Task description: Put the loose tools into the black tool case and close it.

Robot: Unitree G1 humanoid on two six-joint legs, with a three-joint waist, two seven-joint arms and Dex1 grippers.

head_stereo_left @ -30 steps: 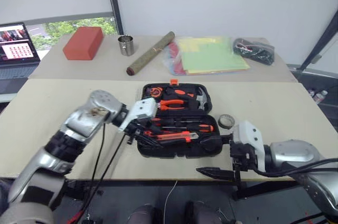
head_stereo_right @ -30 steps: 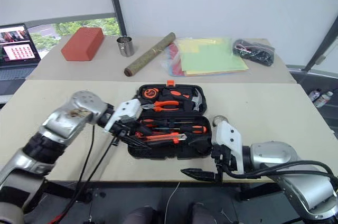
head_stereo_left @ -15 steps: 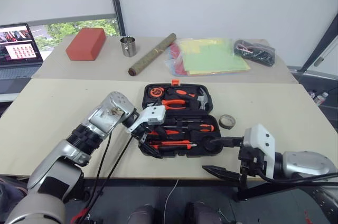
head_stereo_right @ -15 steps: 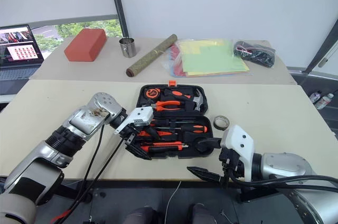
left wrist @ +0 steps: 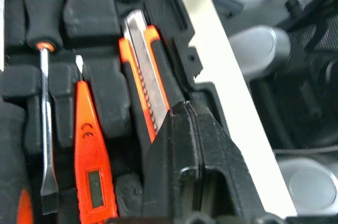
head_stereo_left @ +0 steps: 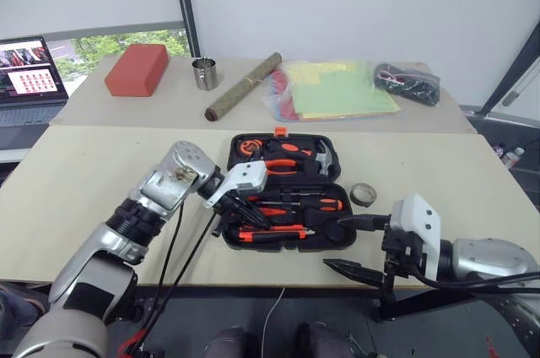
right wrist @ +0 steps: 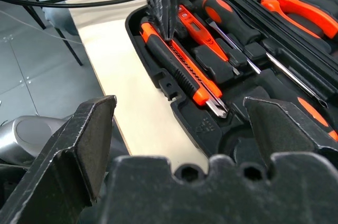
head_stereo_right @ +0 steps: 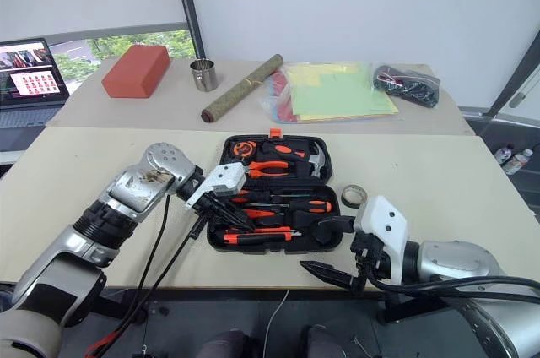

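My left tool (right wrist: pixel 165 7) is clenched with nothing between its fingers, their tips pressing down on the orange-and-black utility knife (right wrist: pixel 182 68), I judge to seat it in its recess along the near edge of the black tool case (head_stereo_left: pixel 337 241). Earlier those fingers were parted over the same corner. The case lies open on the worktop (head_stereo_left: pixel 84 172), with the tester pen (left wrist: pixel 88 158) and a screwdriver (left wrist: pixel 45 76) bedded beside the knife. The small tape roll (head_stereo_left: pixel 361 194) sits outside, just right of the case, so it is left to stow. My right tool (head_stereo_left: pixel 359 248) hangs spread wide and empty off the near right corner, as before.
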